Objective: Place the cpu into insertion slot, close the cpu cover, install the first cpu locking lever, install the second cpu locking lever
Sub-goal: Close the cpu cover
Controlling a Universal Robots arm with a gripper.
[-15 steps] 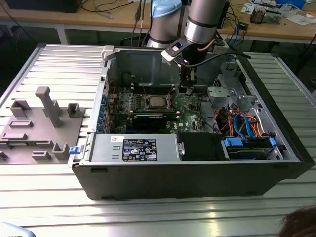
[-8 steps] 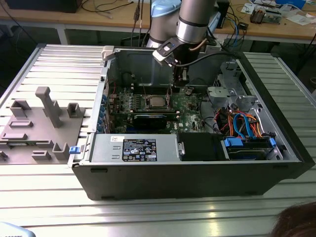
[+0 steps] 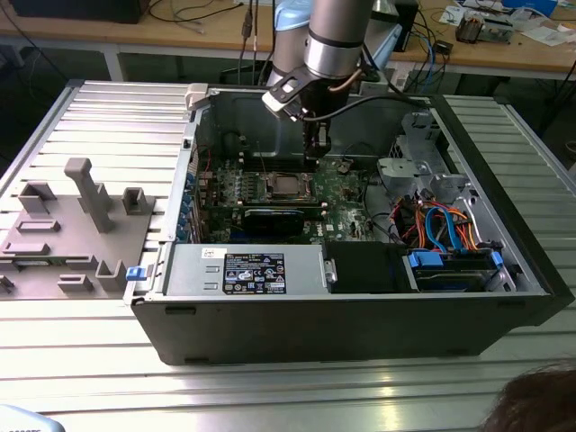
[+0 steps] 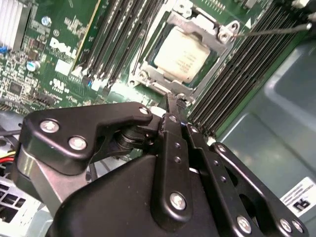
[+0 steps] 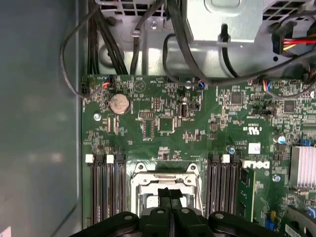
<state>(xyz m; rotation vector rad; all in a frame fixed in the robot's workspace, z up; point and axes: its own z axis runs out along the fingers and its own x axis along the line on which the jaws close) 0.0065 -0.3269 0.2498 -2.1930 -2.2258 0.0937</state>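
Exterior view looks down from above on the open computer case (image 3: 360,306), mid-frame, fairly far. Both wrist views look close past the hand (image 5: 170,191) (image 4: 174,101) onto the motherboard (image 5: 197,133) (image 4: 64,64), sharing the insertion slot (image 5: 143,180) (image 4: 148,75).

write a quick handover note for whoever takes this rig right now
The hand is shut with nothing seen between its fingers, at the edge of the insertion slot; whether it touches cannot be told.
The cpu sits in the slot.
The cpu cover lies down over it.
Done: cpu placed, cover looks closed.
Left: both levers. One thin lever rod juts from the cover's corner across the memory slots, so it looks unlatched; the other's state is unclear.
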